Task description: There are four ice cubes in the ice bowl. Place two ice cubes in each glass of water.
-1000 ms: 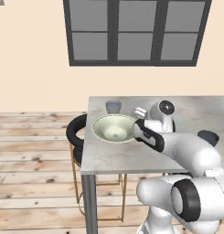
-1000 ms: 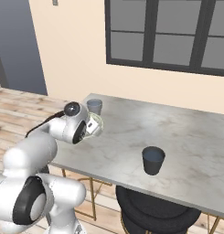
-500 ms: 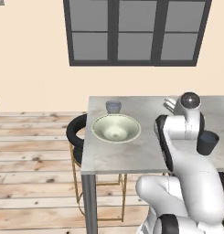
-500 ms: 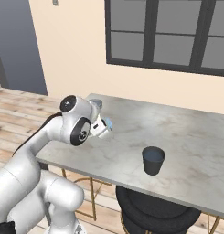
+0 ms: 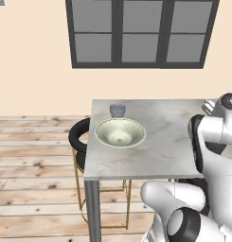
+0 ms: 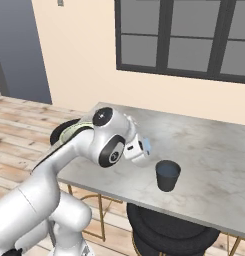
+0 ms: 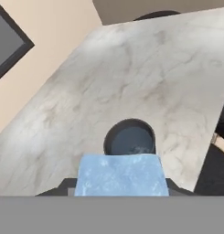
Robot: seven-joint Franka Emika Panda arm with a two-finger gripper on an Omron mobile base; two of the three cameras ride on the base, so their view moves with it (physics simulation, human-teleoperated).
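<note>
My gripper (image 6: 143,147) is shut on a pale blue ice cube (image 6: 146,145), held a little above the table and just left of a dark grey-blue glass of water (image 6: 167,175). In the hand view the ice cube (image 7: 121,175) looms large between the fingertips, with that glass (image 7: 130,137) right beyond it and below. The other glass (image 5: 117,110) stands at the table's far left, behind the wide cream-green ice bowl (image 5: 120,133). What lies in the bowl is too small to make out.
The grey marble table (image 5: 150,156) ends at a front edge close to the near glass. A black round stool (image 5: 78,138) stands at its left end and another (image 6: 169,232) below the front edge. Behind is a wall with a dark window.
The arm has swung from over the ice bowl to the right across the table, carrying the ice cube to beside the near glass. The grip has stayed the same.
</note>
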